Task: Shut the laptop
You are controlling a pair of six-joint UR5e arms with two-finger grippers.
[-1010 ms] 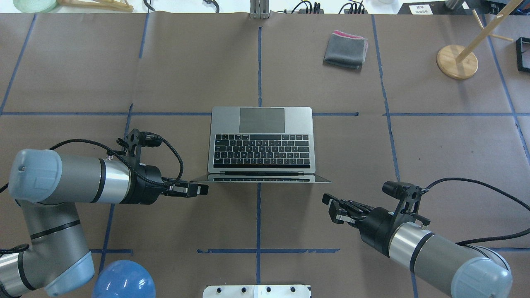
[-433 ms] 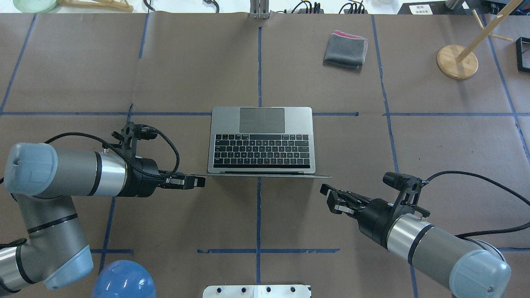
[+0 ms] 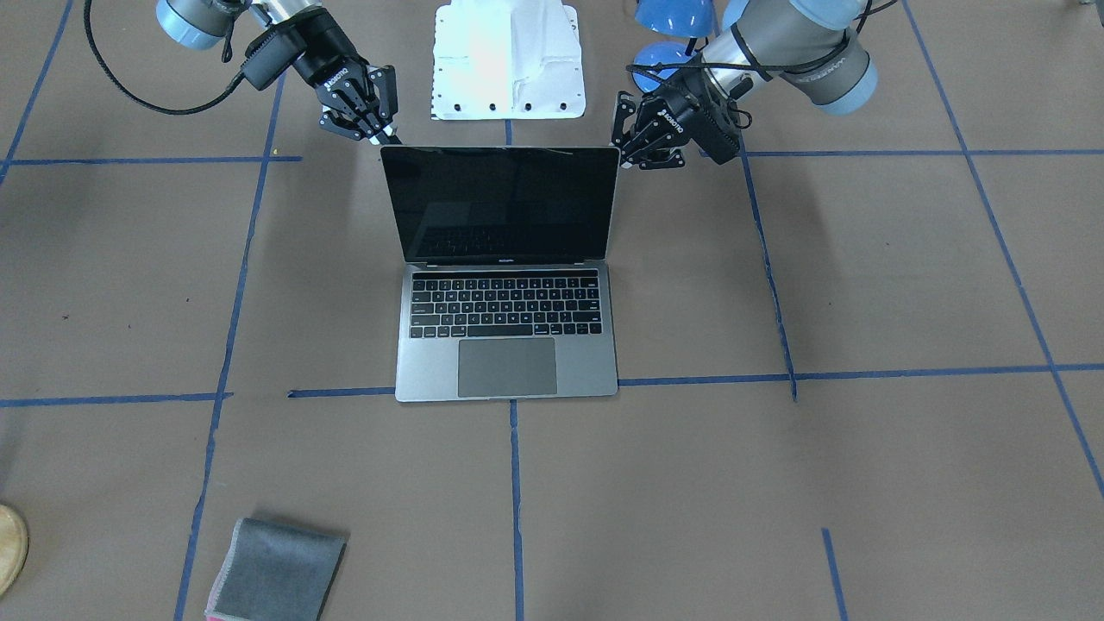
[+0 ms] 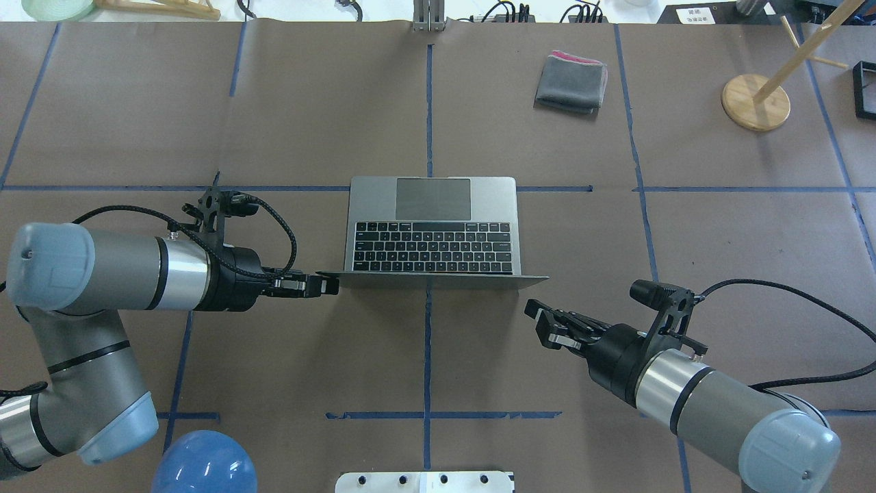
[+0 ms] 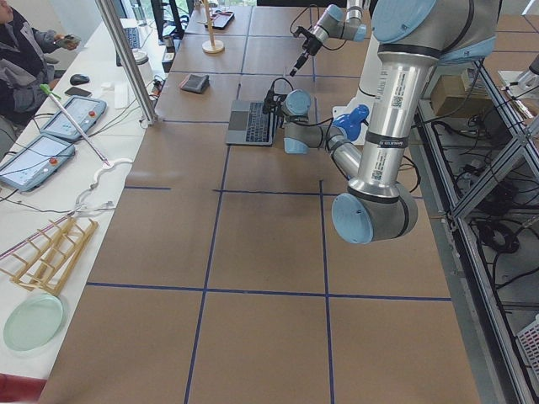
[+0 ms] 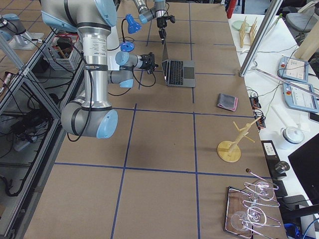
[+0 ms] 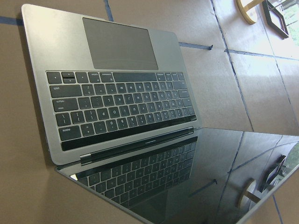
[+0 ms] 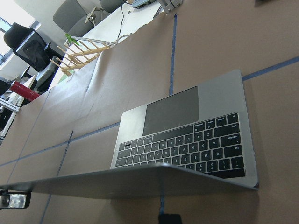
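The laptop (image 4: 432,226) stands open at the table's middle, keyboard and trackpad facing away from me. Its black screen (image 3: 503,207) is near upright, and the overhead view shows the lid almost edge-on. The laptop also shows in the left wrist view (image 7: 117,93) and the right wrist view (image 8: 187,126). My left gripper (image 4: 328,284) is at the lid's top left corner, touching it from behind. The left gripper (image 3: 623,138) is shut. My right gripper (image 4: 537,323) is shut and empty, just behind the lid's right corner, apart from it.
A folded grey cloth (image 4: 571,82) lies at the far right of the middle. A wooden stand (image 4: 755,101) is at the far right. A blue dome (image 4: 204,462) and a white base plate (image 4: 424,482) sit at the near edge.
The lid has swung forward from leaning back towards me to near upright. My left gripper moved forward with its corner. My right gripper moved forward a little.
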